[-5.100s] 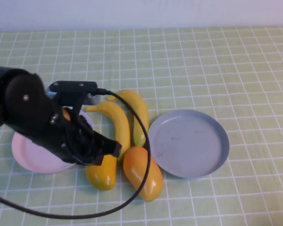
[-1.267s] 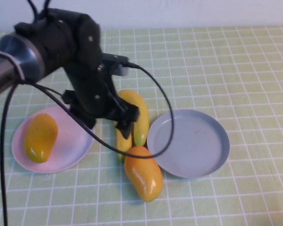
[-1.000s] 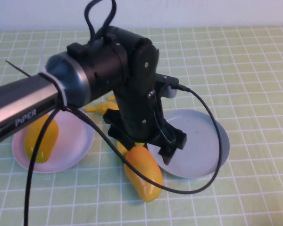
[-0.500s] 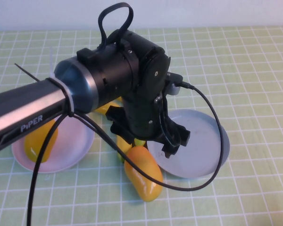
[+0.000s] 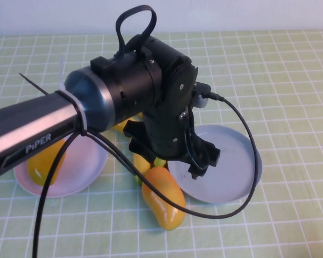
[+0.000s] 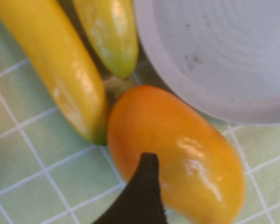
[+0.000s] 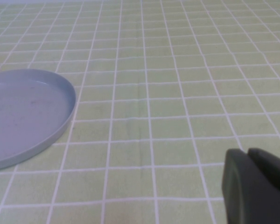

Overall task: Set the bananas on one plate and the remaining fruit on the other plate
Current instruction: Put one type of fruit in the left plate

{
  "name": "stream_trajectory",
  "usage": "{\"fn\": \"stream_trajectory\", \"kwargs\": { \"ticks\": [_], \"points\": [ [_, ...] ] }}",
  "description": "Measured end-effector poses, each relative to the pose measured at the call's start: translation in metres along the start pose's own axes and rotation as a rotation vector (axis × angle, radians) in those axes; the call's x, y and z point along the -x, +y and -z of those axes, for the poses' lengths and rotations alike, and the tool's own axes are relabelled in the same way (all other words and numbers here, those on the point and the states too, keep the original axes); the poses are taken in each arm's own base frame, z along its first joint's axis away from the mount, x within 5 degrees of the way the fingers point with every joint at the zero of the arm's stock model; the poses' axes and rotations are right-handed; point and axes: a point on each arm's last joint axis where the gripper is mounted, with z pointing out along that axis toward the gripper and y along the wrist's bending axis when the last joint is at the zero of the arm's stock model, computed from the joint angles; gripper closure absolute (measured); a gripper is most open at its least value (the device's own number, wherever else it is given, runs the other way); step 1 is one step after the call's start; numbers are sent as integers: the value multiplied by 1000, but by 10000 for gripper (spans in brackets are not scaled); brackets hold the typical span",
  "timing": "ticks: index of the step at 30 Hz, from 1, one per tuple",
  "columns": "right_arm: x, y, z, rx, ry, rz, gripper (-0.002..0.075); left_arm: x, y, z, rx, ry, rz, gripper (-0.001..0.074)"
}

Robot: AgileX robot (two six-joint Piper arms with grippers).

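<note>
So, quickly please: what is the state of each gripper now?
Left gripper: open, holding nothing, above the orange mango beside the bananas.
Right gripper: shut, empty, parked away from the grey-blue plate.

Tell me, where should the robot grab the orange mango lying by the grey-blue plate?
Probably around its plump middle, from straight above. The orange mango lies flat on the cloth, its far end against the bananas and the grey-blue plate, so only its long sides and near end look free. The left gripper, open, hovers over that far end; fingers across the narrow width should fit. The right gripper is shut, off to the side.
</note>
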Motion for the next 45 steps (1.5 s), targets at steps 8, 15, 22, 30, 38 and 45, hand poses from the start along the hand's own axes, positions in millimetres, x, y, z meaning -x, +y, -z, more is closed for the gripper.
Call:
{"fn": "stream_trajectory", "kwargs": {
  "ticks": [8, 15, 22, 30, 38, 45],
  "points": [
    [0, 0, 0, 1, 0, -2, 741, -6, -15, -8, -47, -1, -3, 70],
    [0, 0, 0, 1, 0, -2, 741, -19, -12, -29, -27, 65, 12, 70],
    [0, 0, 0, 1, 0, -2, 741, -16, -2, -30, -16, 65, 223, 70],
    [0, 0, 0, 1, 0, -2, 741, -13, 10, -30, 2, 70, 351, 70],
    [0, 0, 0, 1, 0, -2, 741, -16, 11, -43, 23, 140, 372, 70],
    [0, 0, 0, 1, 0, -2, 742, -14, 11, -55, 34, 149, 370, 70]
  ]
}}
